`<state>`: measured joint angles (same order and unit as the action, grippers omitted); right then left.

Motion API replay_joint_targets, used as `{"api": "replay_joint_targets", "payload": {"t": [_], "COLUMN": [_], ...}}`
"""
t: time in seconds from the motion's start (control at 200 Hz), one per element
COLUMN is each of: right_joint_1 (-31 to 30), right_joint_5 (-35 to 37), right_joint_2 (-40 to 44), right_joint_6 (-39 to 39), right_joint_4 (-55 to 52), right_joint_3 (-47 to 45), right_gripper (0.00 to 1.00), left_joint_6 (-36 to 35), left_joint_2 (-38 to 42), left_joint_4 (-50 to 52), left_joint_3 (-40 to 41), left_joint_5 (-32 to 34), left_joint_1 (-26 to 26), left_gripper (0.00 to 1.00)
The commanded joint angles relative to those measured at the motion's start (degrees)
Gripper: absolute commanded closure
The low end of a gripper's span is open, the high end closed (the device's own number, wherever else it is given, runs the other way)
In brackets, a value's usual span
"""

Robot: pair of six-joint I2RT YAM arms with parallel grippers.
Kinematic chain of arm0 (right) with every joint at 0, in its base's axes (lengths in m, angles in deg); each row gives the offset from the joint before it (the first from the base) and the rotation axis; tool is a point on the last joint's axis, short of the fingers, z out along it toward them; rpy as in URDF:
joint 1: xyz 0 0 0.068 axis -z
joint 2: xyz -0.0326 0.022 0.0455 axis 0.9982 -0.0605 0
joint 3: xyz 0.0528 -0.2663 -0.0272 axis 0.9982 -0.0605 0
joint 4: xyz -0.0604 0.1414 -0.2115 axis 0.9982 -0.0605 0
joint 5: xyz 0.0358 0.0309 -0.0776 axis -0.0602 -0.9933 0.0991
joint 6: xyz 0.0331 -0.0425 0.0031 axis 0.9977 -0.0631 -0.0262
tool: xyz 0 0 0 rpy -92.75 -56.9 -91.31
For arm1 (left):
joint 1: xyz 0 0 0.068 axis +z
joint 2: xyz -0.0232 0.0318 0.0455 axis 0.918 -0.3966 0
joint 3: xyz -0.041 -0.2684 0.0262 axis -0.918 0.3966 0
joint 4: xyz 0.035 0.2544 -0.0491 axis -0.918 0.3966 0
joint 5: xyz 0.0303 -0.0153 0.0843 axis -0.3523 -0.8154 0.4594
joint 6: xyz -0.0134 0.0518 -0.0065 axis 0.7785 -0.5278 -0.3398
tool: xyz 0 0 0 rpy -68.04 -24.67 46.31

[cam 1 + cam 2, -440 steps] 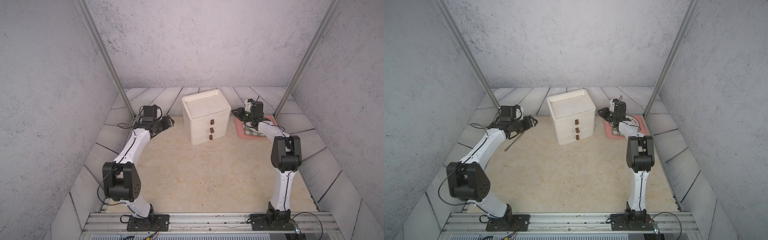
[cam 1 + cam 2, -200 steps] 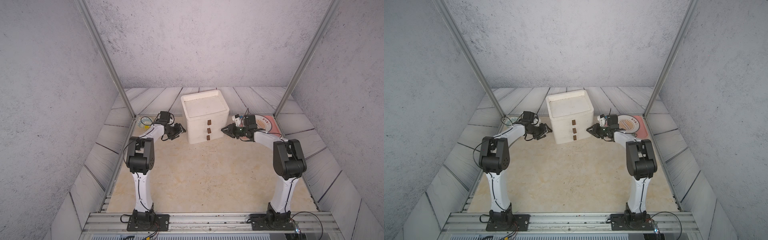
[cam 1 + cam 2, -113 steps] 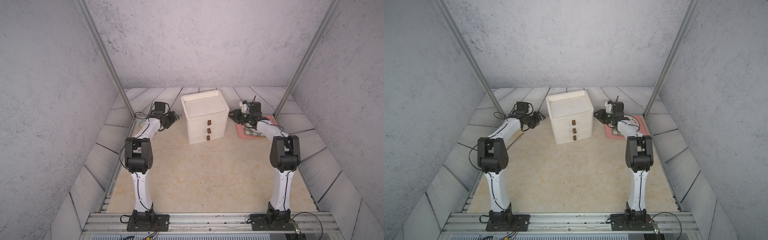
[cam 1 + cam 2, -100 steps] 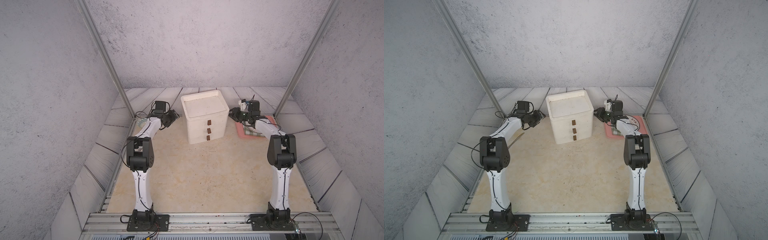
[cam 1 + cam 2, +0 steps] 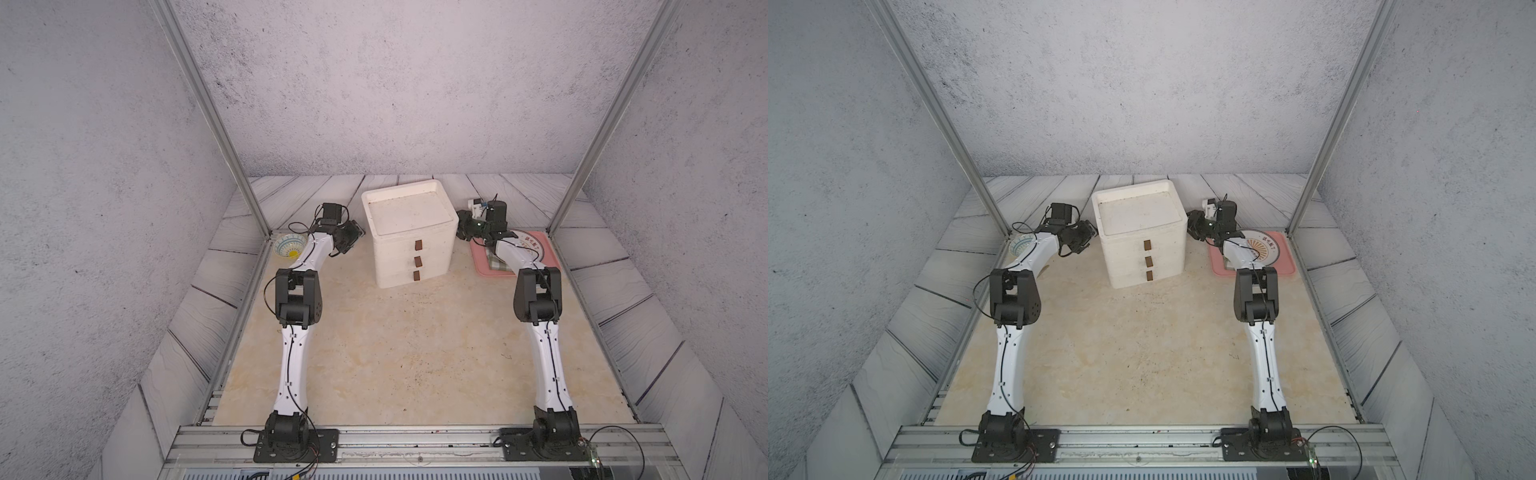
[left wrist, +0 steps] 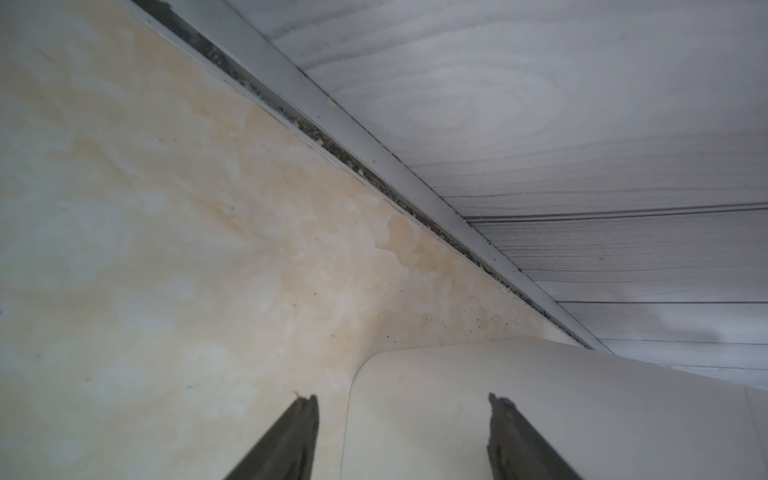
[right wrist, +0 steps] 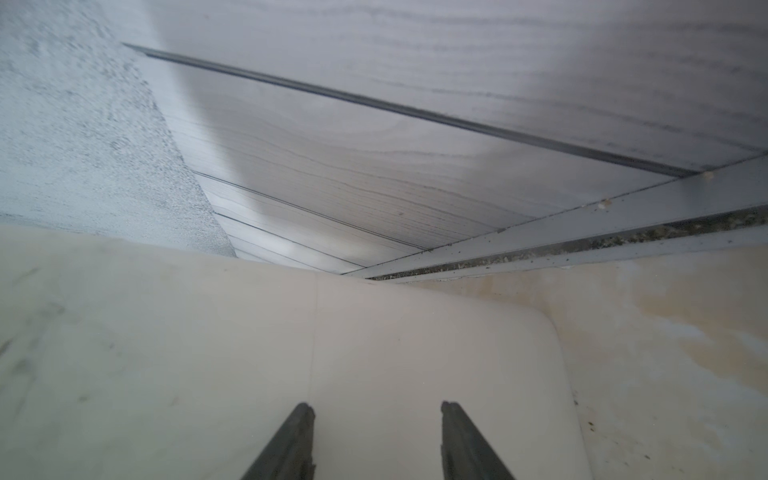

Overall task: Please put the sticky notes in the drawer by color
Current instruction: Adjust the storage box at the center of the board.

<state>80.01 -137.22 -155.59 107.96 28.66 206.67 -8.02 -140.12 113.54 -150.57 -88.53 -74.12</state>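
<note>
Beige marbled surface (image 5: 395,353) between grey walls (image 5: 395,104), white drawer (image 5: 409,232) chest at its far middle, all three drawers closed.
Beside the chest's left wall the left fingers (image 6: 286,440) stand spread, the right fingers (image 7: 291,440) spread by its right wall, pinching nothing; a pink tray (image 5: 480,262) with a plate (image 5: 538,246) lies just right, a bowl (image 5: 290,246) far left.

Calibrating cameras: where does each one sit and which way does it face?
Top views: high above the arms' bases, looking down toward the back wall; both whole arms show, flanking the drawer.
Left wrist: on the left arm, looking along the open left gripper at the drawer's side and tabletop.
Right wrist: on the right arm, looking along the open right gripper at the drawer's opposite side.
Shared: both wrist views show the drawer's wall.
</note>
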Motion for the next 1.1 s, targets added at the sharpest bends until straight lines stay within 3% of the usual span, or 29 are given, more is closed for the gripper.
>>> {"api": "replay_joint_targets", "payload": {"t": [0.0, 0.2, 0.37, 0.841, 1.006, 1.096], "right_joint_1": [-4.4, -7.0, -9.1, -12.1, -12.6, -12.5], "right_joint_5": [-5.9, -3.3, -1.9, -0.1, 0.5, 4.3], "right_joint_2": [1.2, 13.1, 21.2, 36.4, 38.7, 42.4], "right_joint_6": [-4.6, -9.9, -10.8, -12.8, -14.2, -18.1], "right_joint_4": [-0.3, 4.7, 8.9, 11.3, 11.0, 5.6], "right_joint_3": [-4.5, -23.3, -34.0, -54.6, -58.9, -61.3], "right_gripper": [0.48, 0.48, 0.48, 0.48, 0.48, 0.48], "left_joint_6": [-1.0, -2.2, -2.7, -1.0, -1.2, -4.3], "left_joint_2": [-1.6, -1.0, 1.8, 23.6, 27.6, 29.9], "left_joint_4": [2.8, 3.2, 2.4, -11.0, -12.2, -8.5], "left_joint_3": [-2.1, -1.9, 1.6, 32.9, 39.3, 40.4], "left_joint_5": [-4.3, -6.1, -7.5, -8.8, -10.2, -8.3], "left_joint_1": [-2.9, -4.6, -6.4, -9.9, -11.1, -10.7], "left_gripper": [0.31, 0.31, 0.31, 0.30, 0.30, 0.30]}}
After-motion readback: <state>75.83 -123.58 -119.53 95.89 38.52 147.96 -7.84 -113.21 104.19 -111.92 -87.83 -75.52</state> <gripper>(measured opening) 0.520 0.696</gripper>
